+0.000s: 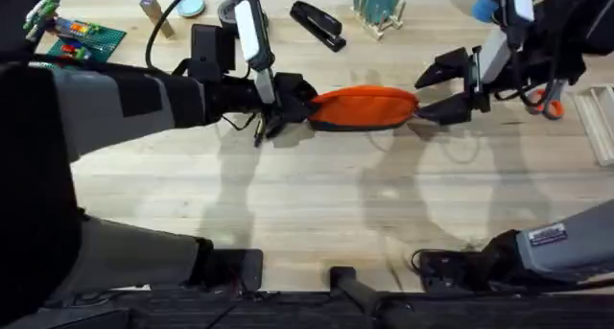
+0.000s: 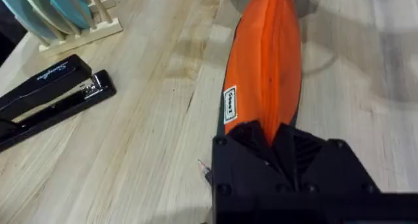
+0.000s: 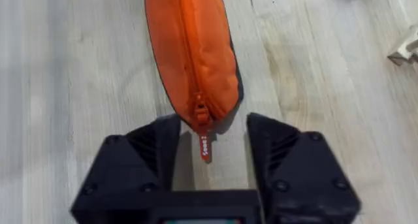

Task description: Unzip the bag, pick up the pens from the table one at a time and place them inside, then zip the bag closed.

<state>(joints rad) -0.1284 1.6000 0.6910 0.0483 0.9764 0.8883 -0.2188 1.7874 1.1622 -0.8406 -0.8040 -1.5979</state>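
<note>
1. Bag [image 1: 365, 108] lies lengthwise across the middle of the counter [image 1: 307, 204], zipper seam up, its zip closed along all the length I can see, with the slider and red pull tab [image 3: 204, 145] at its right-hand end
2. Left tool [image 2: 271, 142] is clamped on the bag's left end, the orange fabric pinched up between its black fingers in the left wrist view, which anchors the pouch
3. Right tool [image 3: 210, 142] stands wide, one finger either side of the pull tab and touching neither it nor the fabric as far as I can tell
4. I judge the step in hand to be either the opening pull or the finish of closing (no pens lie in sight on the counter, so they may already be inside)
5. To do it well, the right tool should close squarely on the tab, not on the bunched cloth at the slider, and draw along the seam line while the left tool holds firm; a sideways tug would likely twist the pouch
6. Room: bare counter lies open on the near side of the bag, and the stapler [image 1: 317, 24] and plate rack [image 1: 379, 8] sit well apart on the far side; orange-handled scissors [image 1: 549, 104] lie near the right arm, the closest thing to mind
</note>
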